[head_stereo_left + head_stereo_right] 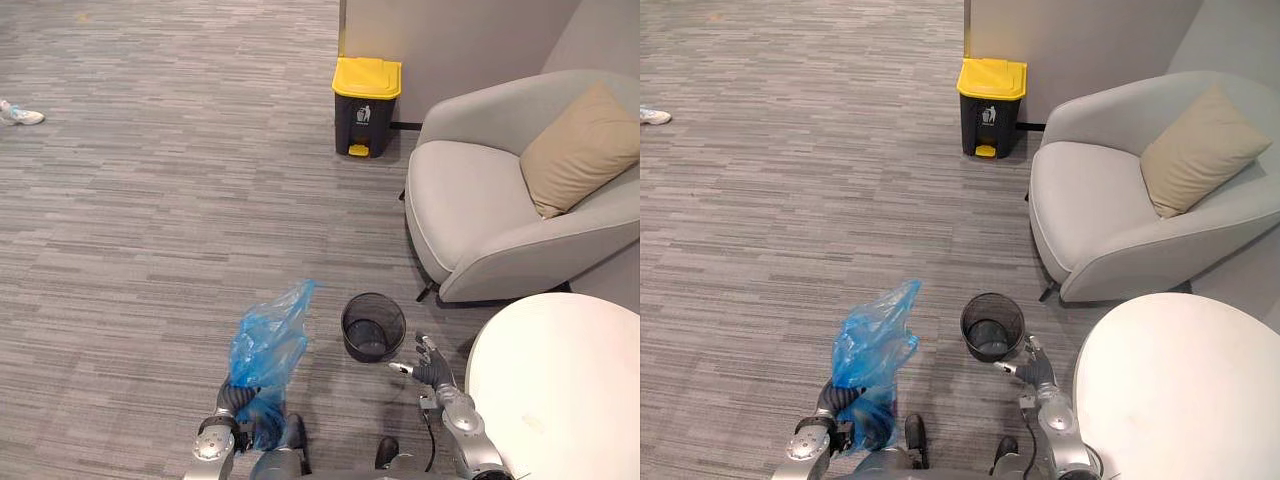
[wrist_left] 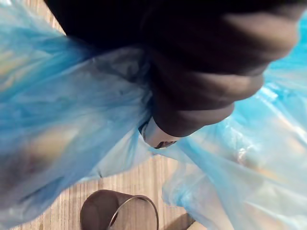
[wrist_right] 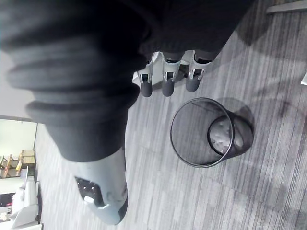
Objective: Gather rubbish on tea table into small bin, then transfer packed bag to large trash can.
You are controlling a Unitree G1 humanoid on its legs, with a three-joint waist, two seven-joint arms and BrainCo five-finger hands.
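A blue plastic bag [image 1: 268, 345] stands up out of my left hand [image 1: 237, 396], whose fingers are curled round its neck low in the view; the bag's film [image 2: 57, 110] wraps close round that hand. On the carpet just to its right sits the small black mesh bin [image 1: 373, 326], also seen as the bin [image 3: 206, 132] under my right hand. My right hand [image 1: 432, 368] hovers beside the bin's right rim, its fingers [image 3: 165, 81] straight and holding nothing. The large trash can [image 1: 366, 105], dark with a yellow lid, stands far ahead by the wall.
The round white tea table [image 1: 570, 400] fills the lower right, its top bare. A grey armchair [image 1: 500, 215] with a beige cushion [image 1: 580, 150] stands right of the path. A person's shoe [image 1: 20, 115] shows at far left. Open carpet [image 1: 180, 200] leads ahead.
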